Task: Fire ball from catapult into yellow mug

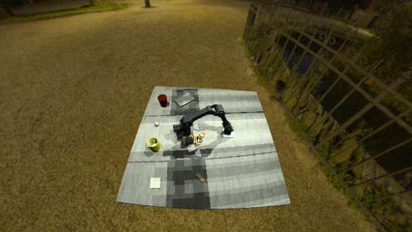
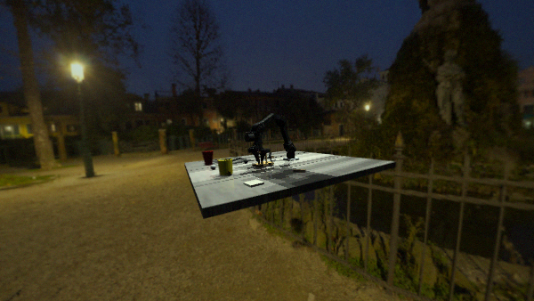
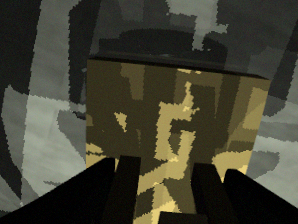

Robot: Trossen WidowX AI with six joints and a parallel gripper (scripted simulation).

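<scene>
The yellow mug [image 1: 154, 146] [image 2: 225, 167] stands near the table's left edge. The small pale ball [image 1: 156, 123] lies behind it and looks dark in the exterior view [image 2: 213, 167]. The wooden catapult [image 1: 196, 141] [image 3: 107, 95] stands on the table between the mug and the arm's base; its round cup points toward the base, with no ball visible in it. My gripper [image 1: 188, 140] [image 3: 169, 172] is low over the catapult's mug-side end, shut on it, with the fingers against the outsides of two dark uprights. Shadow hides the finer contact.
A red mug [image 1: 163, 101] [image 2: 207, 158] stands at the back left. A flat grey panel [image 1: 185, 99] lies beside it. A white square [image 1: 155, 182] [image 2: 254, 183] lies at the front left. A small brown block [image 1: 200, 177] lies at the front middle. The arm arches above the table.
</scene>
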